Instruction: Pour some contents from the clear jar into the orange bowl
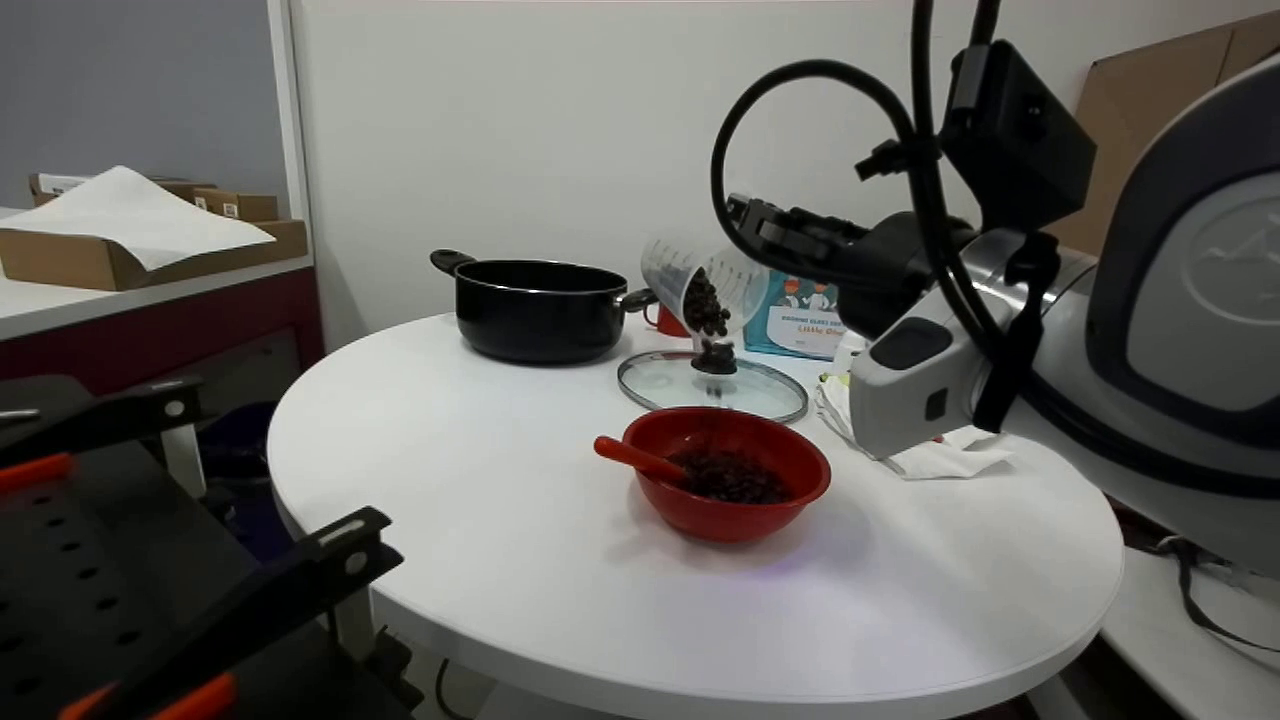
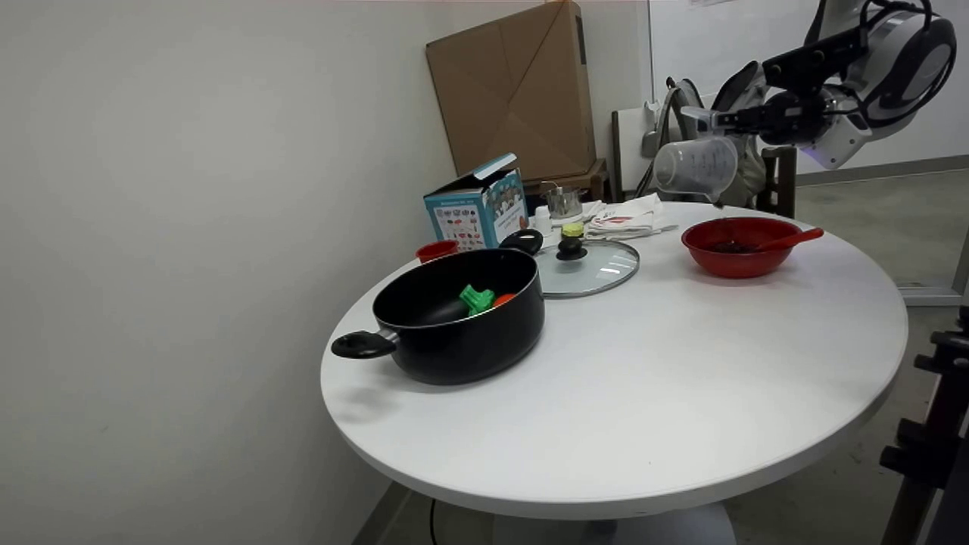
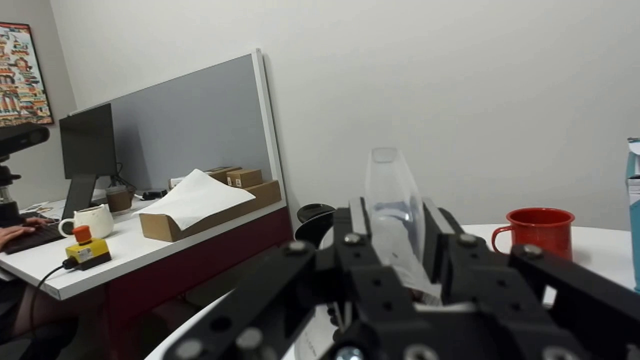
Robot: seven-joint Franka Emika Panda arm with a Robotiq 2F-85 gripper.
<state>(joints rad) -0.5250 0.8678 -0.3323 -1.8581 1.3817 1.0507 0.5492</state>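
Observation:
The clear jar (image 1: 665, 265) is a transparent measuring cup. It also shows in an exterior view (image 2: 693, 166), tipped on its side above the table with its mouth angled down. My gripper (image 3: 397, 220) is shut on the jar's handle (image 3: 392, 175); it also shows in both exterior views (image 1: 750, 215) (image 2: 719, 121). The dark contents (image 1: 704, 303) are gathered near the jar's mouth, and a small dark bit (image 2: 718, 204) shows just under its lip. The red-orange bowl (image 1: 720, 520) stands lower, near the jar's mouth (image 2: 734, 263), with dark pieces and a spoon (image 1: 640, 458) in it.
A black pot (image 1: 540, 315) holds a green and a red item (image 2: 477, 300). A glass lid (image 2: 594, 276) with a black knob lies between pot and bowl. A red cup (image 3: 542, 232), a blue box (image 2: 477, 208) and a white cloth (image 2: 628, 218) stand toward the back.

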